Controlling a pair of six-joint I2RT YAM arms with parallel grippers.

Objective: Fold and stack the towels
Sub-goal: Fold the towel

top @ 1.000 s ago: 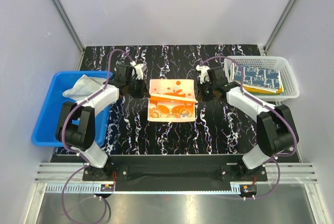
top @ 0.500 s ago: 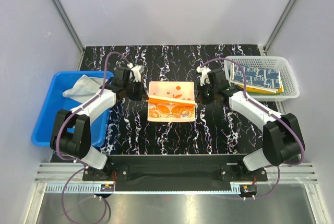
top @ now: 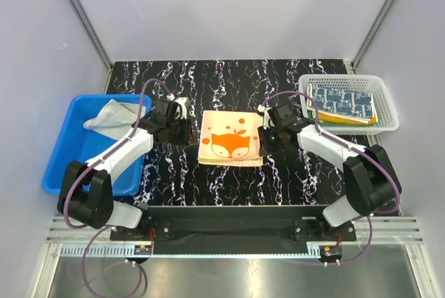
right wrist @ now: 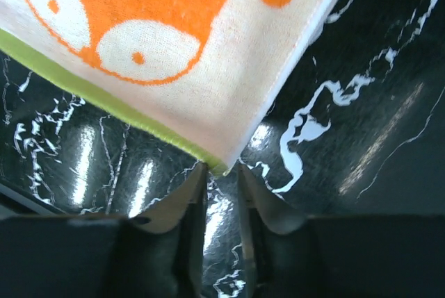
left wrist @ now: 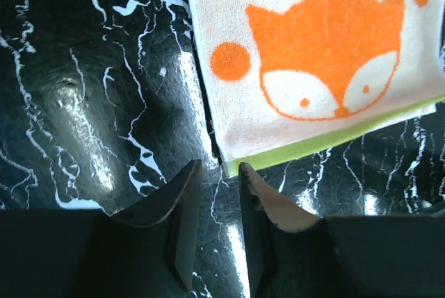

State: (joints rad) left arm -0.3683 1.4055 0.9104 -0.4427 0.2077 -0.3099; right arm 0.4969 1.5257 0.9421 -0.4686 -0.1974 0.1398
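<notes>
The cream towel with the orange fox lies folded flat on the black marbled table, fox face up, a yellow-green strip along its near edge. My left gripper sits at its left side and my right gripper at its right side. In the left wrist view the towel ends just ahead of the left gripper, whose jaws stand slightly apart and empty. In the right wrist view the towel's corner lies just ahead of the right gripper, which is also slightly open and empty.
A blue plastic bin at the left holds a whitish-beige towel. A white mesh basket at the right holds a white towel with navy pattern on top of an orange-yellow one.
Both grippers drew the towel's far edge over towards the near side and let go. The towel now lies folded with the fox showing.
</notes>
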